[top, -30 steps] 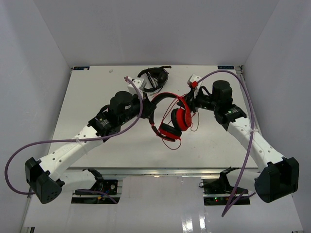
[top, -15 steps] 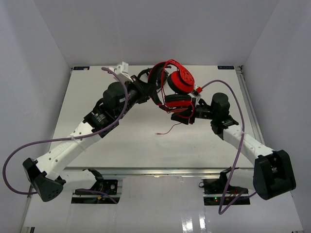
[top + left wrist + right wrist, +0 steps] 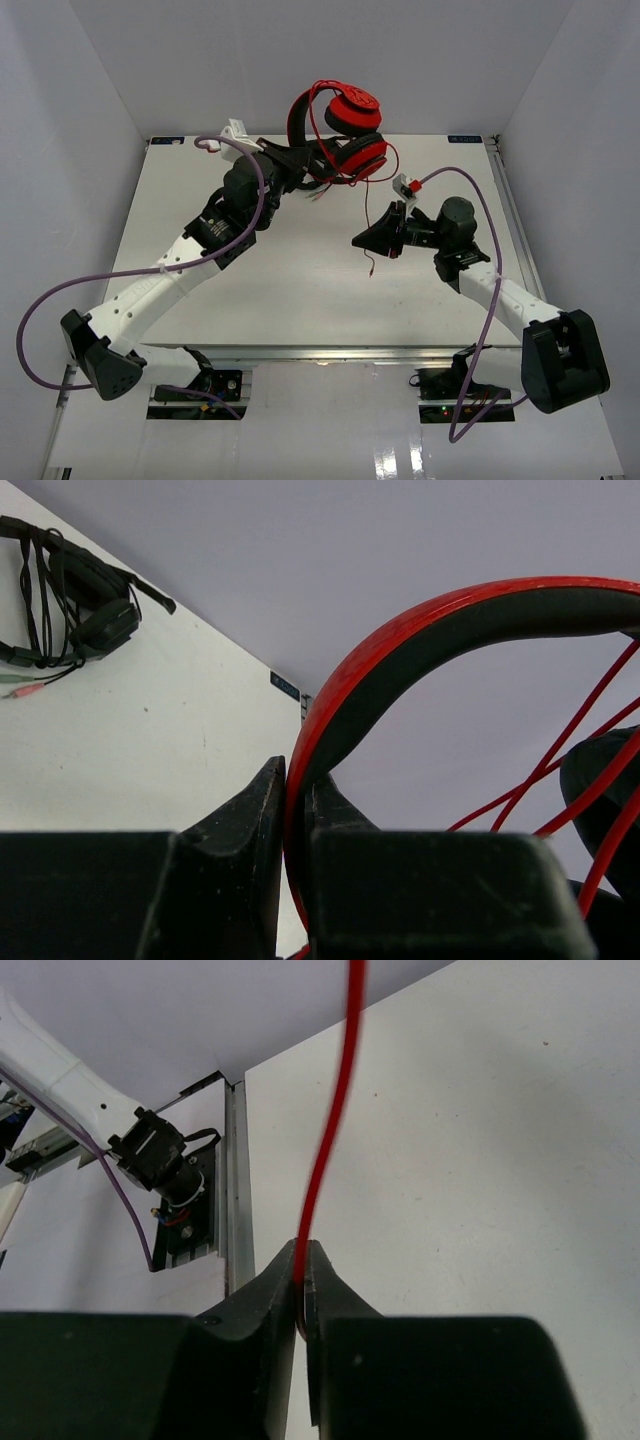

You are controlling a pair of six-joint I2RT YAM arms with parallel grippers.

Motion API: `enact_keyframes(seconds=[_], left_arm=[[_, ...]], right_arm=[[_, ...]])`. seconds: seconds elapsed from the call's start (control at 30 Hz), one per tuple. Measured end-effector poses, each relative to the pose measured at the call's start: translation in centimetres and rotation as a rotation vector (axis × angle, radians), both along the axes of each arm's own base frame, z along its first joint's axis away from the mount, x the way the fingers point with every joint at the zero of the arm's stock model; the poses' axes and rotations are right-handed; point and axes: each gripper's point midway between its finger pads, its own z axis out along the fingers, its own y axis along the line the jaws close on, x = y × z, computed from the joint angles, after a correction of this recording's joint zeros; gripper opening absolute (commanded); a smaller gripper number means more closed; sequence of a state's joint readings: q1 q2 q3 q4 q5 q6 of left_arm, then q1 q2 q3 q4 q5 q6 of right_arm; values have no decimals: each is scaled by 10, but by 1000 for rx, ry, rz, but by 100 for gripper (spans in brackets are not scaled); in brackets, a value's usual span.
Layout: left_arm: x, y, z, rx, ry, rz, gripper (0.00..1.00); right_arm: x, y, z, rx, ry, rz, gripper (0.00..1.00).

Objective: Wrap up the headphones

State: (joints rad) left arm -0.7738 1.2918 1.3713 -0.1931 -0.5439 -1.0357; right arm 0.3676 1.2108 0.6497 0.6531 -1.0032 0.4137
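The red headphones point(image 3: 345, 125) hang in the air above the table's far edge, earcups close together. My left gripper point(image 3: 298, 152) is shut on their red-black headband point(image 3: 450, 620), which is pinched between its fingertips in the left wrist view, where the left gripper point(image 3: 297, 770) fills the bottom. Thin red cable loops dangle around the earcups point(image 3: 386, 165). My right gripper point(image 3: 357, 241) sits lower, over the table's middle, shut on the red cable point(image 3: 335, 1110). A short cable end point(image 3: 368, 262) droops below it. The right gripper point(image 3: 302, 1252) pinches the cable a little behind its fingertips.
Black headphones point(image 3: 90, 620) with a bundled cable lie on the white table point(image 3: 200, 290) at the back, largely hidden behind my left arm in the top view. White walls close in the back and both sides. The left arm's base point(image 3: 160, 1160) stands past the near edge.
The left arm has lifted the headphones up and toward the back. The right gripper has moved away from the earcups toward the table's middle and shut on the cable.
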Motion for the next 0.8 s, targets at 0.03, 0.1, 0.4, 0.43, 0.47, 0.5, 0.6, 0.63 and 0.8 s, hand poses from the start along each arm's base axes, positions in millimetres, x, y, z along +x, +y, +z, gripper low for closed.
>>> enact_keyframes(seconds=[0.03,0.1,0.4,0.43,0.47,0.5,0.6,0.63,0.8], left_arm=[[2,1,0,0,1,16,0],[7,5,0,5,1,50,0],[43,42,-11,214,-5,290,0],[49,45,-15,262,-3,316,0],[56,45,-20,314,3,334,0],[63,45,-26,364,8,351,0],[84,39,-54,542,41,360,0],[90,34,-67,610,55,341,0],[101,-1,-157,922,158,116,0]], right_arm=[[0,0,1,1,-5,-2,8],[-1,-1,4,4,-16,-6,8],[1,-3,3,-116,-116,-87,8],[4,-2,7,-142,-141,-94,8],[7,-1,11,-179,-163,-105,8],[10,2,19,-210,-193,-115,8],[18,8,42,-310,-311,-145,8],[21,10,47,-352,-355,-158,8],[41,-4,37,-637,-533,-251,8]])
